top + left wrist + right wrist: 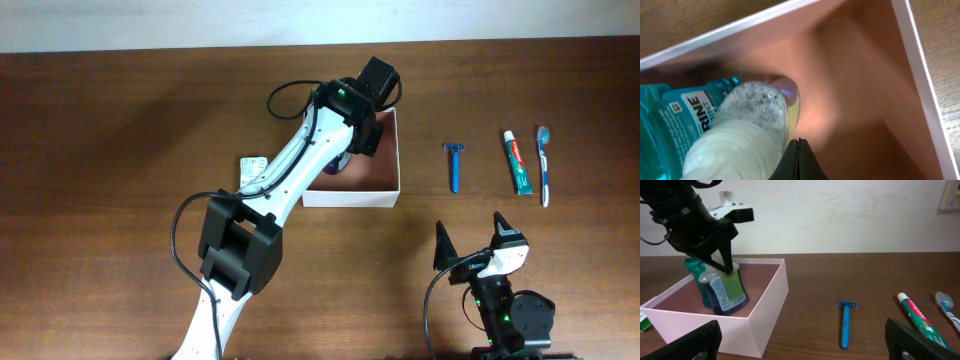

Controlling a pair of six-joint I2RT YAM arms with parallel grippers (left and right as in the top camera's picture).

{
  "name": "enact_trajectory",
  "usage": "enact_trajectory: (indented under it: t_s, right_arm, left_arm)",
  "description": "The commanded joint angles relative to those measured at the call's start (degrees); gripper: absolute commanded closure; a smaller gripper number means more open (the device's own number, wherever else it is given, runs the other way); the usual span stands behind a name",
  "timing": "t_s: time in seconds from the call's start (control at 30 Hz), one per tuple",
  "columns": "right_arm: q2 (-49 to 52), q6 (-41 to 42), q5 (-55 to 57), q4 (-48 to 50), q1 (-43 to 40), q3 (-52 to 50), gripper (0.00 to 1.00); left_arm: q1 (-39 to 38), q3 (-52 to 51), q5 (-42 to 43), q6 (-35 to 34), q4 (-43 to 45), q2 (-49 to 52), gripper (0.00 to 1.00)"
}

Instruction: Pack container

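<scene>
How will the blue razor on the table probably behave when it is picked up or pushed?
The blue razor looks thin and plastic, so probably light and stiff. Its wide head should stop it rolling; pushed, it would likely slide or pivot. Lying flat on the table, its handle may be hard to pinch.

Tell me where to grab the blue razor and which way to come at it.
I'd grip the blue razor mid-handle, coming straight down with the open right gripper, fingers closing across the handle. It lies flat, head at the far end, so the straight, narrow handle is the only part with parallel sides. Bare table lies either side, toward the container and the toothpaste.
</scene>
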Motion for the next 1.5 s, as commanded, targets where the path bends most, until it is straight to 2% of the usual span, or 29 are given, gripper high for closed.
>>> enact_trajectory:
  t_s: [0.0,0.1,0.27,0.4,0.63,0.73,0.77,0.9,1.03,1.47]
  right_arm:
    - [-0.42,-0.39,-0.7,-0.22,-0.44,-0.35,0.01]
    - [-0.42,-0.39,-0.7,-0.22,-0.44,-0.35,0.01]
    - [-0.42,-0.39,-0.7,-0.22,-0.44,-0.35,0.01]
    - [-0.42,-0.39,-0.7,-0.22,-0.44,-0.35,0.01]
    - [-0.42,-0.39,-0.7,-0.22,-0.44,-0.35,0.01]
    - [-0.42,-0.39,-0.72,-0.22,-0.44,-0.35,0.01]
    - [-0.42,-0.39,-0.7,-0.22,-0.44,-0.35,0.01]
    - [-0.42,-0.39,-0.7,-0.22,-0.44,-0.35,0.01]
    - [-0.42,-0.39,-0.7,-0.22,-0.44,-0.35,0.01]
    - [-0.42,-0.39,-0.7,-0.22,-0.44,-0.35,0.01]
  left_arm:
    - [0.46,1.46,-0.13,0.2,1.29,0.37,0.99]
    - [0.46,6.95,4.46,3.74,2.21,0.37,0.99]
    - [0.02,21.05,5.88,3.78,-2.36,0.33,0.98]
    - [0.42,31.56,5.51,3.8,-9.64,0.04,0.82]
    - [5.46,46.73,1.53,5.9,-28.61,-1.81,0.72]
    - [8.96,49.68,-0.39,5.95,-33.86,-2.99,0.63]
    - [10.34,49.51,0.61,5.92,-33.86,-3.76,0.59]
    - [14.73,49.05,1.92,5.92,-33.86,-4.61,0.58]
    - [17.55,44.26,2.23,5.92,-33.86,-4.68,0.5]
    - [22.95,13.7,3.72,5.88,-33.29,-4.57,0.5]
